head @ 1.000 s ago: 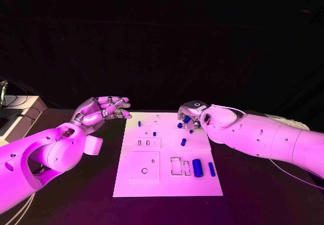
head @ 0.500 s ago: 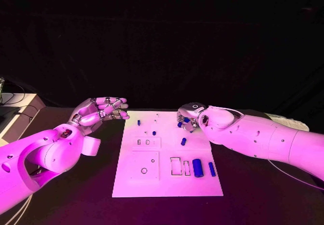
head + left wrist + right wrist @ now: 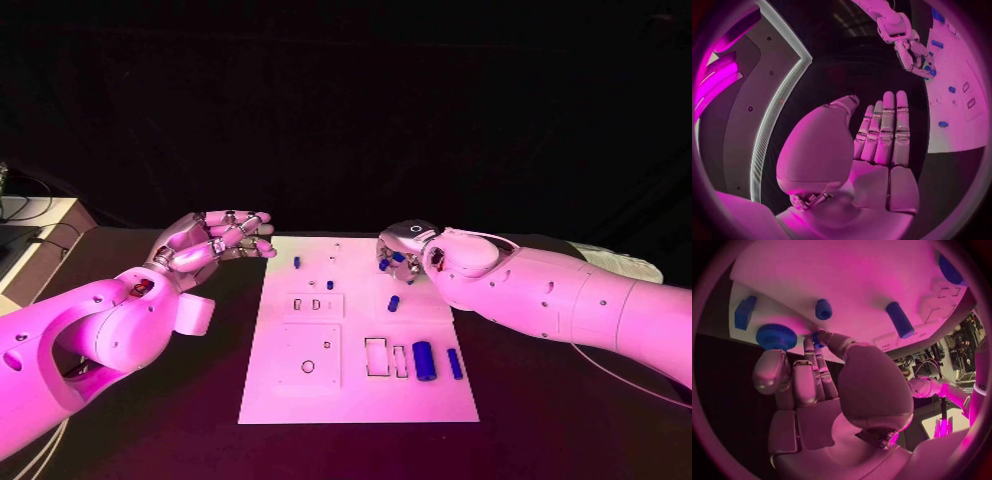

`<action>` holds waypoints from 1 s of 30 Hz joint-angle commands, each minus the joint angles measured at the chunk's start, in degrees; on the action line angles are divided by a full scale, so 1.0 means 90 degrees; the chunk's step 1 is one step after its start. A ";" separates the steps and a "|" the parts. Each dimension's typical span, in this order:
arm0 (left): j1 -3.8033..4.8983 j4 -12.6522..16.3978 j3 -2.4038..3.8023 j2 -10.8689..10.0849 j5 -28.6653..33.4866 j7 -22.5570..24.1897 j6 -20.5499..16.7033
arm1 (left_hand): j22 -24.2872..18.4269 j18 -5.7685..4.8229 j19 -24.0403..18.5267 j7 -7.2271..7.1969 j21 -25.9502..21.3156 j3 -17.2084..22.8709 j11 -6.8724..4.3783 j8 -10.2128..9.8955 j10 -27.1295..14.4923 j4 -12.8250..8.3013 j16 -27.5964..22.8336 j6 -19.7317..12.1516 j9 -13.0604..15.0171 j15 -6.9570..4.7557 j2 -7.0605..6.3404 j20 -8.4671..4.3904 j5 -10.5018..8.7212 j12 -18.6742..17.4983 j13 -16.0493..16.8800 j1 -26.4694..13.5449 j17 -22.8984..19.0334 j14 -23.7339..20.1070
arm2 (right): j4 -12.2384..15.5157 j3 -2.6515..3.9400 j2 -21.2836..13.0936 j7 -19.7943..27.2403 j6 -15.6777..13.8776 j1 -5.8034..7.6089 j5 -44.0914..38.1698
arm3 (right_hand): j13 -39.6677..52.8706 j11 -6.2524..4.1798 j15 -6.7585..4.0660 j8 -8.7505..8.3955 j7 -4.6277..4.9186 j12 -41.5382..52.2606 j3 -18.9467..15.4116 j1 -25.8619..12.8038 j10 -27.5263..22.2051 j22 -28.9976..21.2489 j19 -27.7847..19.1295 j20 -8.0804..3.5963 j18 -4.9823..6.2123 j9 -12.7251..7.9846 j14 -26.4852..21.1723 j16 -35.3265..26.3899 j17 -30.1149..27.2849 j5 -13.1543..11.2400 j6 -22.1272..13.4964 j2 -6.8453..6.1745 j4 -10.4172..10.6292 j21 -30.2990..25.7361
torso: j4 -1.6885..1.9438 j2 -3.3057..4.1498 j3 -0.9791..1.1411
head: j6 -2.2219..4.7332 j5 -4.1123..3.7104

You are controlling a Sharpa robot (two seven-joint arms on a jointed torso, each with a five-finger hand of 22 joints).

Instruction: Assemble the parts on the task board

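The white task board [image 3: 361, 390] lies in the middle of the table. My right hand [image 3: 407, 250] is over its far right corner. There its thumb and a fingertip [image 3: 812, 347] pinch a small blue part [image 3: 819, 343], beside a round ridged blue part [image 3: 776, 336] standing on the board [image 3: 861, 275]. My left hand [image 3: 216, 240] hovers off the board's far left corner with its fingers [image 3: 887, 125] part open and nothing in it. Loose blue parts lie on the board: a peg [image 3: 297, 263], a short cylinder [image 3: 392, 302], a thick cylinder [image 3: 423, 358] and a thin bar [image 3: 453, 362].
A pale box [image 3: 36, 225] stands at the table's far left edge. The board has empty slots [image 3: 376, 355] near its front and a round hole [image 3: 309, 366]. Black table shows on both sides of the board. From the left wrist I see my right hand [image 3: 914, 50] at the board's [image 3: 961, 110] corner.
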 commanded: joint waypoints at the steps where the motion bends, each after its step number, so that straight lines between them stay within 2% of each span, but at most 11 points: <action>1: 0.0004 0.0004 0.0007 0.0006 0.0037 0.0021 0.0006 | 0.0006 0.0010 -0.0022 0.0016 0.0027 0.0037 0.0013 -0.0034 0.0034 -0.0011 0.0032 0.0050 -0.0007 -0.0011 -0.0046 -0.0008 -0.0016 -0.0043 0.0002 -0.0026 0.0006 -0.0035 | 0.0013 -0.0020 0.0006 0.0050 0.0004 -0.0031 -0.0008 | 0.0015 -0.0034 -0.0027 0.0069 -0.0013 0.0042 0.0036 0.0029 0.0116 0.0135 0.0054 -0.0017 -0.0077 0.0068 0.0138 0.0037 -0.0001 0.0005 0.0085 0.0059 0.0027 0.0098 | 0.0001 0.0037 -0.0006 | 0.0020 0.0000; 4: 0.0004 -0.0003 0.0008 0.0005 0.0037 0.0016 0.0007 | 0.0006 0.0010 -0.0022 0.0016 0.0027 0.0037 0.0013 -0.0034 0.0034 -0.0011 0.0032 0.0050 -0.0007 -0.0011 -0.0046 -0.0008 -0.0016 -0.0043 0.0002 -0.0026 0.0006 -0.0035 | 0.0026 -0.0020 -0.0001 0.0058 -0.0140 -0.0031 0.0001 | 0.0067 -0.0120 -0.0093 0.0217 -0.0089 0.0095 0.0148 0.0161 0.0401 0.0464 0.0161 -0.0066 -0.0131 0.0178 0.0136 0.0068 -0.0006 -0.0157 0.0280 0.0181 -0.0001 0.0336 | -0.0002 0.0048 -0.0006 | 0.0027 0.0006; 8: 0.0004 -0.0014 0.0008 0.0005 0.0037 0.0010 0.0008 | 0.0006 0.0010 -0.0022 0.0016 0.0027 0.0037 0.0013 -0.0034 0.0034 -0.0011 0.0032 0.0050 -0.0007 -0.0011 -0.0046 -0.0008 -0.0016 -0.0043 0.0002 -0.0026 0.0006 -0.0035 | 0.0071 -0.0020 -0.0018 0.0022 -0.0485 -0.0033 0.0030 | 0.0150 -0.0217 -0.0170 0.0396 -0.0162 0.0143 0.0180 0.0263 0.0693 0.0796 0.0259 -0.0140 -0.0188 0.0342 0.0132 0.0086 -0.0035 -0.0180 0.0450 0.0300 -0.0051 0.0575 | 0.0004 0.0069 -0.0008 | 0.0044 -0.0003; 11: 0.0004 -0.0023 0.0008 0.0006 0.0037 0.0007 0.0011 | 0.0008 0.0011 -0.0028 0.0016 0.0031 0.0047 0.0013 -0.0034 0.0037 -0.0015 0.0038 0.0054 -0.0007 -0.0011 -0.0044 -0.0008 -0.0014 -0.0044 0.0003 -0.0025 0.0018 -0.0042 | 0.0119 -0.0018 -0.0034 -0.0041 -0.0722 -0.0034 0.0063 | 0.0185 -0.0248 -0.0198 0.0469 -0.0185 0.0145 0.0207 0.0314 0.0784 0.0944 0.0302 -0.0168 -0.0213 0.0425 0.0128 0.0090 -0.0054 -0.0190 0.0479 0.0347 -0.0092 0.0682 | 0.0006 0.0075 -0.0013 | 0.0069 -0.0001; 16: 0.0004 -0.0043 0.0008 0.0004 0.0037 -0.0004 0.0015 | 0.0009 0.0011 -0.0031 0.0015 0.0034 0.0053 0.0013 -0.0035 0.0037 -0.0020 0.0042 0.0055 -0.0007 -0.0012 -0.0044 -0.0008 -0.0012 -0.0044 0.0003 -0.0021 0.0024 -0.0047 | 0.0240 0.0003 -0.0071 -0.0221 -0.0988 -0.0034 0.0117 | 0.0198 -0.0253 -0.0205 0.0499 -0.0189 0.0135 0.0220 0.0317 0.0809 0.1096 0.0352 -0.0178 -0.0242 0.0465 0.0129 0.0096 -0.0054 -0.0204 0.0481 0.0350 -0.0106 0.0791 | 0.0009 0.0086 -0.0019 | 0.0091 0.0003; 22: 0.0004 -0.0066 0.0008 -0.0005 0.0037 -0.0018 0.0015 | 0.0009 0.0011 -0.0031 0.0015 0.0034 0.0053 0.0013 -0.0035 0.0037 -0.0020 0.0042 0.0055 -0.0007 -0.0012 -0.0044 -0.0008 -0.0012 -0.0044 0.0003 -0.0021 0.0024 -0.0047 | 0.0333 0.0075 -0.0062 -0.0419 -0.1135 -0.0017 0.0235 | 0.0208 -0.0257 -0.0207 0.0534 -0.0198 0.0113 0.0202 0.0276 0.0820 0.1161 0.0368 -0.0183 -0.0253 0.0513 0.0128 0.0098 -0.0068 -0.0256 0.0482 0.0328 -0.0096 0.0838 | 0.0010 0.0097 -0.0026 | 0.0123 0.0005; 26: 0.0004 -0.0074 0.0008 -0.0011 0.0037 -0.0027 0.0019 | 0.0012 0.0012 -0.0036 0.0015 0.0039 0.0065 0.0012 -0.0037 0.0037 -0.0030 0.0047 0.0055 -0.0007 -0.0012 -0.0047 -0.0008 -0.0011 -0.0046 0.0003 -0.0013 0.0035 -0.0056 | 0.0290 0.0109 0.0043 -0.0554 -0.1196 -0.0009 0.0266 | 0.0210 -0.0258 -0.0208 0.0541 -0.0200 0.0109 0.0199 0.0269 0.0823 0.1184 0.0375 -0.0184 -0.0257 0.0522 0.0128 0.0098 -0.0074 -0.0264 0.0482 0.0327 -0.0093 0.0854 | 0.0009 0.0118 -0.0027 | 0.0151 0.0014; 30: 0.0004 -0.0082 0.0008 -0.0005 0.0032 -0.0032 0.0025 | 0.0012 0.0012 -0.0036 0.0015 0.0039 0.0065 0.0012 -0.0037 0.0037 -0.0030 0.0047 0.0055 -0.0007 -0.0012 -0.0047 -0.0008 -0.0011 -0.0046 0.0003 -0.0013 0.0035 -0.0056 | 0.0164 0.0128 0.0230 -0.0715 -0.1337 -0.0005 0.0215 | 0.0209 -0.0258 -0.0208 0.0543 -0.0199 0.0100 0.0201 0.0268 0.0817 0.1189 0.0376 -0.0184 -0.0258 0.0529 0.0128 0.0098 -0.0076 -0.0265 0.0476 0.0324 -0.0095 0.0858 | 0.0025 0.0137 -0.0032 | 0.0175 0.0022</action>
